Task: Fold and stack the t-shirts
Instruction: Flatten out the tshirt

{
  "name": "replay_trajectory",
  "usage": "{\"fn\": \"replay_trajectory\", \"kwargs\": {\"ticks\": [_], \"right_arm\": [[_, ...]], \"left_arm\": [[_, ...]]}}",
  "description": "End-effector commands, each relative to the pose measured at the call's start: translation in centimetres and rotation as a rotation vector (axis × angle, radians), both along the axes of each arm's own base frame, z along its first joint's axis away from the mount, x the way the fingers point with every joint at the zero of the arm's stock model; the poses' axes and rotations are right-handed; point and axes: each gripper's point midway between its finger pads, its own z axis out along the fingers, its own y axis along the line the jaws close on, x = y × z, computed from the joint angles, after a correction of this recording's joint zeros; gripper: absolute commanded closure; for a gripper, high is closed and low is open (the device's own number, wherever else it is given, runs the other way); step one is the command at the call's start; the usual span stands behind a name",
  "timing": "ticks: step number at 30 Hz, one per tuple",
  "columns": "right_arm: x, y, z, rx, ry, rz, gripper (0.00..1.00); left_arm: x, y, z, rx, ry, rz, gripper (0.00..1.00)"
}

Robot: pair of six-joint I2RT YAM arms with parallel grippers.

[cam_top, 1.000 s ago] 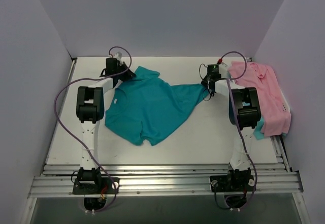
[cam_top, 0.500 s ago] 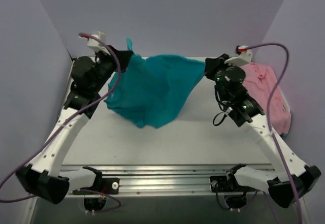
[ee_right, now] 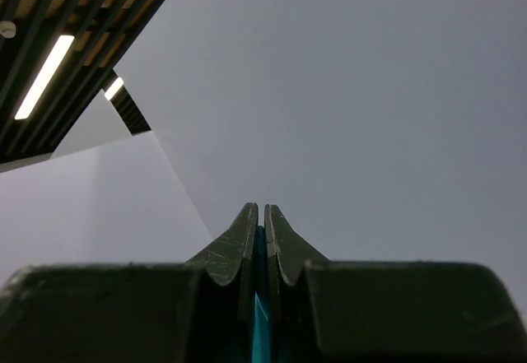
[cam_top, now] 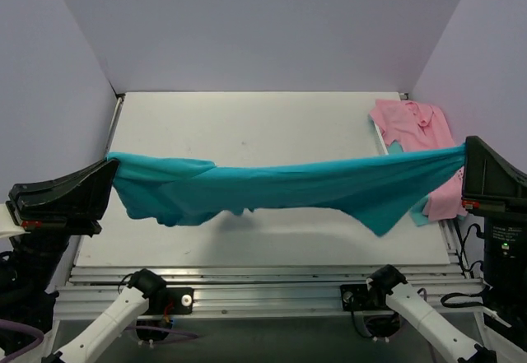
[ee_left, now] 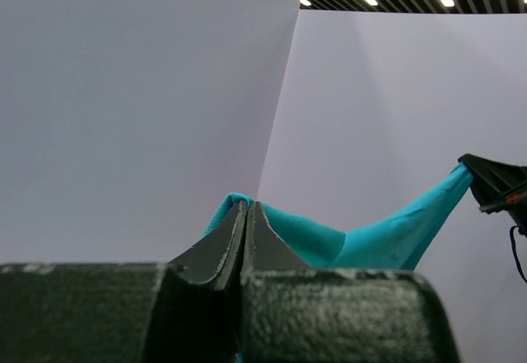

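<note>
**Lilac walls, white counter: teal t-shirt stretched between both arms**

Pale lilac walls close in the white counter [cam_top: 247, 120] on three sides. Above its near half the teal t-shirt [cam_top: 280, 186] hangs in the air, pulled out into a long band from the left edge to the right edge. It casts a soft shadow on the counter below. It sags slightly in the middle, with loose folds bunched toward the left end and a pointed flap drooping near the right end.

The left gripper [cam_top: 109, 165] sits over the left edge. In the left wrist view its jaws are pressed together with only a sliver between them, and teal cloth is pinched at their tips. The right gripper [cam_top: 465, 145] sits over the right edge. In the right wrist view its jaws are likewise all but closed, with a thin strip of teal fabric clamped in the gap.

In the far right corner a light pink collared shirt [cam_top: 416, 124] lies flat along the right edge. A second teal shirt [cam_top: 420, 213] shows under its near end. The stretched t-shirt's right end passes in front of this pile; whether they touch cannot be told.
</note>
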Motion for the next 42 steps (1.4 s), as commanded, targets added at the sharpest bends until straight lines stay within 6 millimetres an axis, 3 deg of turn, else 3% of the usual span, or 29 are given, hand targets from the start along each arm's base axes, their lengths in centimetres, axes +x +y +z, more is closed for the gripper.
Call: {"fn": "replay_trajectory", "kwargs": {"ticks": [1,5,8,9,11,12,13,14,15,16,17,18,19,20,21,22,23,24,25,26,27,28,30,31,35,36,37,39,42], "right_arm": [[0.0,1.2,1.4,-0.071,-0.027,0.007,1.00],[1.9,1.0,1.7,-0.056,0.011,-0.055,1.00],[6.4,1.7,-0.5,-0.059,0.139,-0.086,1.00],[8.9,2.3,-2.1,-0.074,0.205,-0.092,1.00],[12.2,2.6,-4.8,-0.078,0.295,-0.133,1.00],[15.8,3.4,-8.2,-0.106,0.389,-0.153,1.00],[17.6,3.8,-10.1,-0.121,0.437,-0.172,1.00],[19.7,4.1,-12.3,-0.138,0.492,-0.189,1.00],[23.3,4.7,-16.6,-0.166,0.595,-0.229,1.00],[25.0,4.9,-18.7,-0.179,0.640,-0.249,1.00],[26.7,5.2,-21.0,-0.199,0.687,-0.267,1.00],[29.5,5.7,-25.2,-0.232,0.773,-0.298,1.00],[30.8,5.9,-27.0,-0.243,0.800,-0.309,1.00],[32.3,6.3,-28.4,-0.245,0.807,-0.318,1.00],[34.4,6.8,-32.7,-0.278,0.886,-0.334,1.00],[35.7,6.9,-34.0,-0.283,0.898,-0.346,1.00],[36.9,7.2,-35.4,-0.288,0.909,-0.356,1.00],[38.6,7.5,-39.8,-0.327,0.990,-0.373,1.00],[40.2,7.7,-39.5,-0.306,0.980,-0.392,1.00],[41.4,8.1,-40.5,-0.311,0.983,-0.390,1.00],[42.6,8.5,-44.1,-0.345,1.036,-0.392,1.00],[44.0,8.8,-43.3,-0.331,1.015,-0.402,1.00],[45.4,9.0,-45.2,-0.341,1.023,-0.414,1.00],[45.7,8.9,-45.1,-0.339,1.013,-0.429,1.00],[47.2,7.5,-43.4,-0.298,0.956,-0.498,1.00],[48.0,7.2,-42.7,-0.292,0.940,-0.505,1.00],[48.4,7.0,-42.4,-0.296,0.937,-0.511,1.00],[49.8,6.6,-41.9,-0.303,0.946,-0.526,1.00],[51.2,6.5,-41.7,-0.310,0.931,-0.527,1.00]], "left_arm": [[0.4,-0.8,-1.5,0.062,0.054,-0.020,0.98],[2.1,-0.6,-2.1,0.069,0.079,0.041,0.98],[5.3,-1.5,-3.9,0.089,0.131,0.087,0.98],[6.4,-1.7,-4.1,0.088,0.137,0.108,0.98],[10.4,-3.1,-7.0,0.139,0.214,0.156,0.98],[12.0,-3.6,-7.5,0.144,0.218,0.176,0.98],[15.6,-4.8,-10.7,0.193,0.299,0.218,0.98],[17.6,-5.3,-12.1,0.236,0.313,0.251,0.98],[19.5,-5.9,-12.2,0.233,0.290,0.276,0.98],[23.5,-7.5,-16.1,0.314,0.367,0.289,0.98],[25.5,-8.2,-18.0,0.353,0.392,0.285,0.98],[27.8,-8.8,-19.1,0.357,0.396,0.279,0.98],[32.1,-8.6,-24.2,0.405,0.498,0.291,0.98],[33.8,-9.3,-26.0,0.403,0.523,0.243,0.98],[36.0,-9.3,-26.9,0.380,0.505,0.247,0.98],[39.7,-8.5,-33.1,0.409,0.620,0.256,0.98],[41.8,-8.8,-33.1,0.380,0.616,0.229,0.98],[43.8,-8.5,-34.5,0.364,0.627,0.228,0.98],[46.3,-7.7,-39.5,0.352,0.725,0.227,0.98],[47.6,-7.6,-40.4,0.337,0.733,0.221,0.98],[49.8,-7.7,-41.7,0.320,0.732,0.221,0.98],[50.8,-7.6,-42.1,0.305,0.740,0.218,0.98],[52.5,-7.1,-42.6,0.304,0.746,0.244,0.98],[53.6,-7.0,-42.5,0.298,0.735,0.259,0.98],[55.5,-5.9,-41.3,0.276,0.692,0.301,0.98],[55.9,-5.3,-41.8,0.274,0.714,0.336,0.98],[56.9,-5.2,-40.4,0.276,0.688,0.344,0.98],[57.5,-5.0,-41.7,0.310,0.729,0.345,0.98],[58.4,-3.3,-40.4,0.297,0.706,0.447,0.98]]}}
